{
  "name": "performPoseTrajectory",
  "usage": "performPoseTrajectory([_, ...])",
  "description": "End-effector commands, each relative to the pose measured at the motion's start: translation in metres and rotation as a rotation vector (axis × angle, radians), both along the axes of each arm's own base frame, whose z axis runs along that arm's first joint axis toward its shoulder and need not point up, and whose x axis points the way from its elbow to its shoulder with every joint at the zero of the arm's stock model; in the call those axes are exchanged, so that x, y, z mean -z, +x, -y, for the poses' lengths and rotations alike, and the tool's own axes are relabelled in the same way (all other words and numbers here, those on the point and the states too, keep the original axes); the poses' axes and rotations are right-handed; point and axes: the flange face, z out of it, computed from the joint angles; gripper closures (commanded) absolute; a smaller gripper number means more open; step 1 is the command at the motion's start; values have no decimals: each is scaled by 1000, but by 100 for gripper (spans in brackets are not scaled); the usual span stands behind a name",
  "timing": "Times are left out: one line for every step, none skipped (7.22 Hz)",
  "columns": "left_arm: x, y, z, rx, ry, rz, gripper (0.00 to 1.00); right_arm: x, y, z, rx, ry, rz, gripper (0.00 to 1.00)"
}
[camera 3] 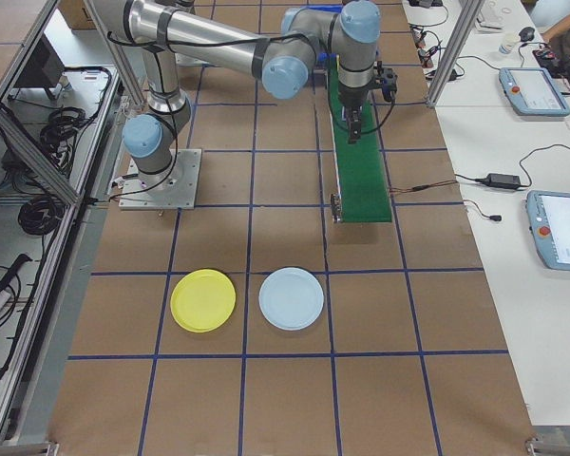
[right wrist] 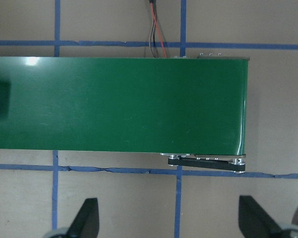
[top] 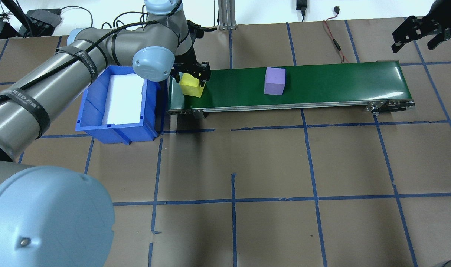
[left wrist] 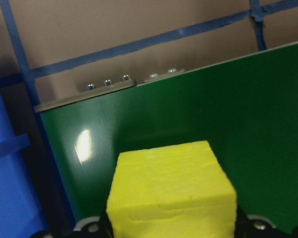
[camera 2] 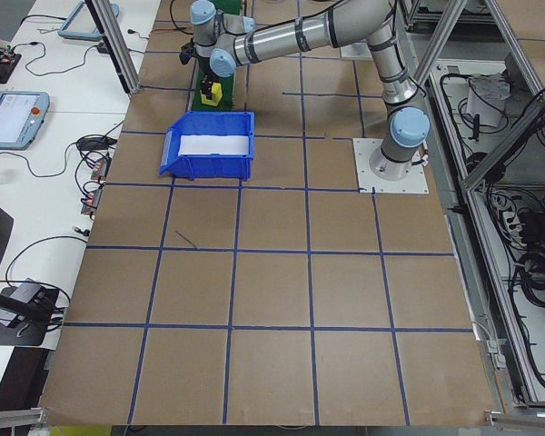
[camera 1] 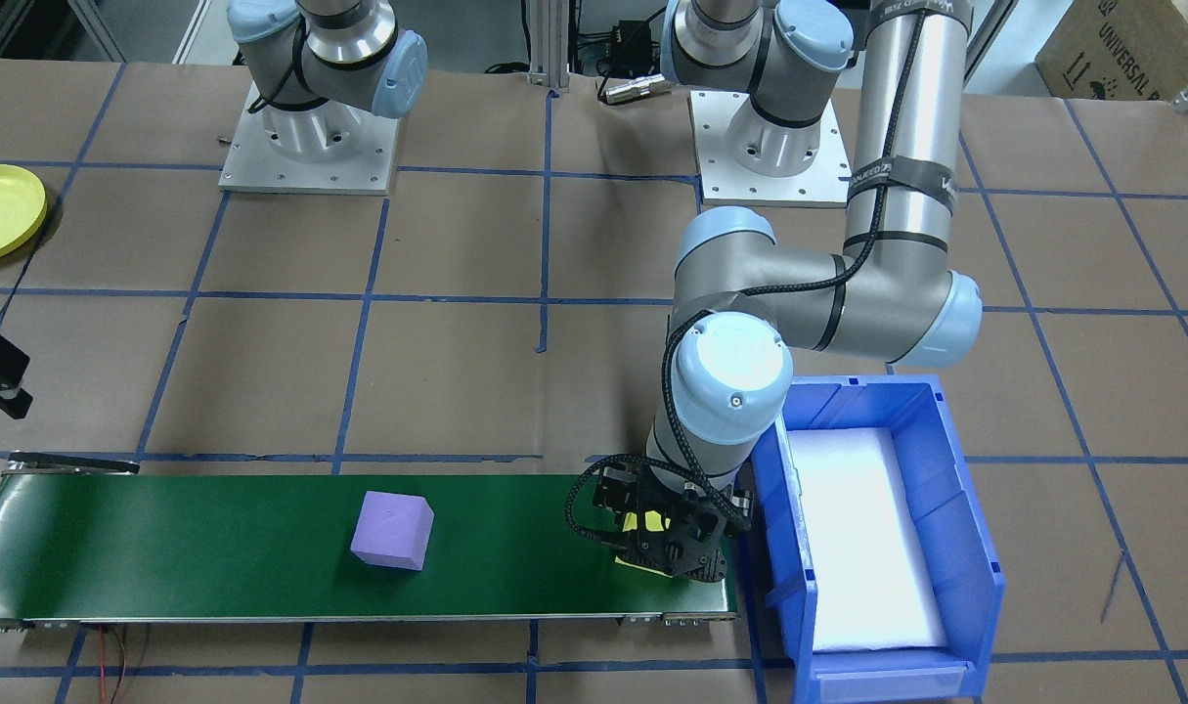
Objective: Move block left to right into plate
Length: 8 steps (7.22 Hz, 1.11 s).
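I saw a blue storage bin (top: 91, 111) with a white foam liner (top: 123, 99) sitting just beside one end of the green conveyor belt (top: 333, 83). Red and black wires (right wrist: 156, 29) ran off from the belt's other end. On the brown paper table cover (top: 270, 167), blue tape lines (top: 232, 202) marked out a grid. In the right-side view, a pale blue plate (camera 3: 291, 298) lay on the table, well apart from the belt. Two teach pendants (camera 3: 560, 228) rested on the white side bench (camera 3: 494, 123), near a black power adapter (camera 3: 501, 179).
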Motion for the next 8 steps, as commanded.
performPoseTrajectory([-77,5,-24,-5,-50,-5,0,41,-3,25,17,3,106,0])
performPoseTrajectory([-135,21,-58,-18,-7,4,0,56,-2,43,9,-63,161,0])
performPoseTrajectory([-178,54,-87,-65,20,8,0,63,-1,43,7,-58,177,0])
performPoseTrajectory([-198,60,-108,-96,38,-30,0,66,2,41,8,-51,183,0])
performPoseTrajectory([-215,62,-138,-90,93,-46,0,68,8,39,24,-41,190,0])
performPoseTrajectory([-220,58,-150,-87,86,-50,0,79,11,40,31,-31,230,0])
performPoseTrajectory([-207,66,-146,-88,73,-44,0,82,13,40,50,-30,256,0])
performPoseTrajectory([-201,67,-153,-87,64,-43,0,88,14,41,58,-21,267,0])
